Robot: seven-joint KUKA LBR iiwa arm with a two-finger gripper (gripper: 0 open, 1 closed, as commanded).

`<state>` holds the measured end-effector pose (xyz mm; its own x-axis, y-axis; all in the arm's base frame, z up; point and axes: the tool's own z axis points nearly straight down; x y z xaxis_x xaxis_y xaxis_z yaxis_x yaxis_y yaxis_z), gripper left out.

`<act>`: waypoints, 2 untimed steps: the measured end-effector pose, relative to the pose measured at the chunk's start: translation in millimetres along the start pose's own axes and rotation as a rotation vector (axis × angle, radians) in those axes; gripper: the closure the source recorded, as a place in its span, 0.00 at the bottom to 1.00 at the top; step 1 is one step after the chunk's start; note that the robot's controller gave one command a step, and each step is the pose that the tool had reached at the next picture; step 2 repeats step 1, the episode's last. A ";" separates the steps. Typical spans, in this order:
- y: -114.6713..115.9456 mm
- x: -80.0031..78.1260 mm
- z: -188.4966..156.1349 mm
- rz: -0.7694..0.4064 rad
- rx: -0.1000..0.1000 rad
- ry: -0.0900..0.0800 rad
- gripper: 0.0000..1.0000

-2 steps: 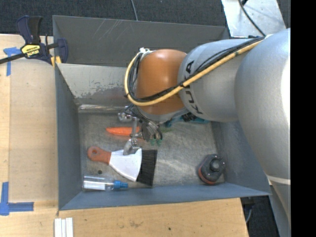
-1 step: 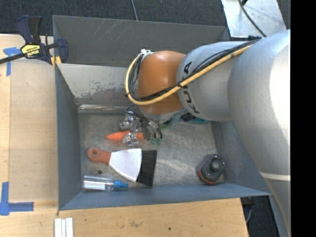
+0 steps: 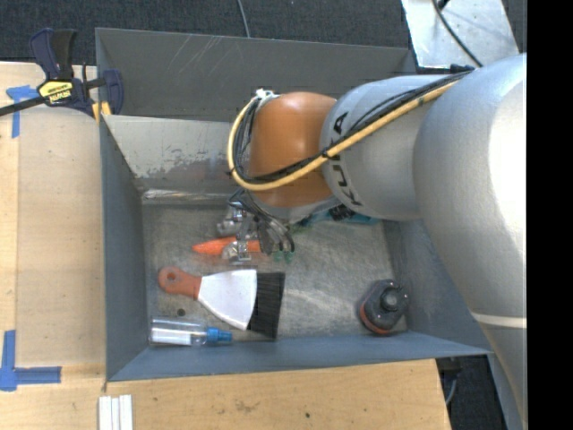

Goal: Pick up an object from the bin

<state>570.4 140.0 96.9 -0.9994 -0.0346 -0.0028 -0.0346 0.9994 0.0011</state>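
Observation:
My gripper (image 3: 252,235) reaches down below the orange wrist cover, at the middle of the bin's floor toward the back. An orange, tapered, carrot-like piece (image 3: 213,247) lies right under it, its pointed end sticking out to the left. Whether the gripper touches that piece is hidden. Just in front lies a hand brush (image 3: 231,297) with an orange handle, a white body and black bristles. A small green bit (image 3: 286,257) shows at the gripper's right side.
A clear tube with a blue cap (image 3: 189,335) lies along the bin's front wall at the left. A round black and red thing (image 3: 383,307) sits in the front right corner. The arm covers the bin's back right.

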 end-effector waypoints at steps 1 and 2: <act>-11.0 -5.2 -117.4 -0.091 0.000 -0.003 1.00; -11.0 -5.2 -117.4 -0.091 0.000 -0.003 1.00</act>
